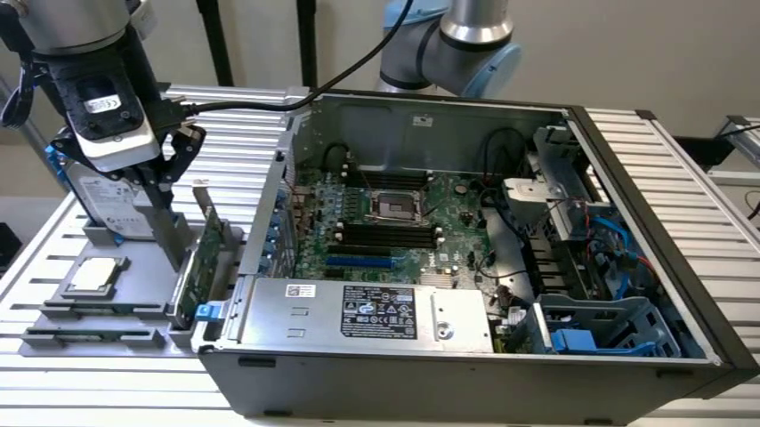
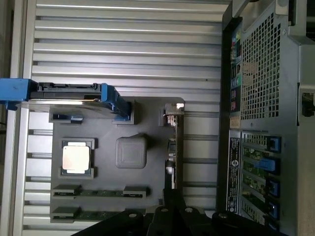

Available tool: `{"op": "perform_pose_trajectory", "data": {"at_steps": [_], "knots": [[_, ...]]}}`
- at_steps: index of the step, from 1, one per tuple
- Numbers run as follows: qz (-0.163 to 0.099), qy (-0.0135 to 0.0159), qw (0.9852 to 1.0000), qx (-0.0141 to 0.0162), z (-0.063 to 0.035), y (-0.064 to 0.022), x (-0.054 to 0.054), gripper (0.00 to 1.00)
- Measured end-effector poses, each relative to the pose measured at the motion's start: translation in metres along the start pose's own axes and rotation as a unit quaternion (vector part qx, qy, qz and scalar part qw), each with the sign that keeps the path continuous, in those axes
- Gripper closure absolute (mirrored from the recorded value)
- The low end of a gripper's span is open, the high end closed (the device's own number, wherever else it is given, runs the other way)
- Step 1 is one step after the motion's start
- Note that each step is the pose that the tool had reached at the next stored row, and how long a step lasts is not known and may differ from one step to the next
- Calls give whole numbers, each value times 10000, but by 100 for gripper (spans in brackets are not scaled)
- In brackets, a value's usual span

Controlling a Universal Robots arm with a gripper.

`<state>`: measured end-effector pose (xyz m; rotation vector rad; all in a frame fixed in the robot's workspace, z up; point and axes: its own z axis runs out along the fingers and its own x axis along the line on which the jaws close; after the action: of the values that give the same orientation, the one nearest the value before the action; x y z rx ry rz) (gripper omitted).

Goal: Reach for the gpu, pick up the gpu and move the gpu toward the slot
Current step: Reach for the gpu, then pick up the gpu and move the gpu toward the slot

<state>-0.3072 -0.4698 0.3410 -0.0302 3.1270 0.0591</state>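
**Reach under way, card not yet lifted**

The gpu (image 1: 210,253), a thin green circuit-board card with a silver metal end bracket, stands on its long edge in the flat grey holder tray (image 1: 71,316). It sits on the side of the tray nearest the open grey computer case (image 1: 475,382). Nothing grips it, and it looks fully seated in its groove.

The black end effector (image 1: 164,178) hangs above the tray, between the gpu and the silver hard drive with a blue frame (image 1: 101,209). It is near the card's bracket end but clear of it. Its fingers are drawn together in the exterior view, so I judge it closed and empty.

In the wrist view the card appears edge-on, running straight out from the dark tips, which suggests the approach is roughly lined up.

By my reading only the first step is in progress. The card has not been picked up or carried toward the case. The blue expansion slots (image 1: 359,261) on the green motherboard lie well apart from the card, past the case wall, and stand unoccupied.

The small square silver chip (image 1: 95,276) lies flat in its pocket on the tray, which rests on the slatted aluminium counter (image 1: 119,391).
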Motion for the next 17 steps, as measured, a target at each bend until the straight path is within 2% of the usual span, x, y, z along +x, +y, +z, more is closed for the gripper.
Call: {"op": "perform_pose_trajectory", "data": {"at_steps": [8,10,13,15,17], "knots": [[0,0,10000,0,0,0,0,88],[0,0,10000,0,0,0,0,76],[0,0,10000,0,0,0,0,70],[0,0,10000,0,0,0,0,58],[0,-1,10000,0,1,0,0,58]]}}
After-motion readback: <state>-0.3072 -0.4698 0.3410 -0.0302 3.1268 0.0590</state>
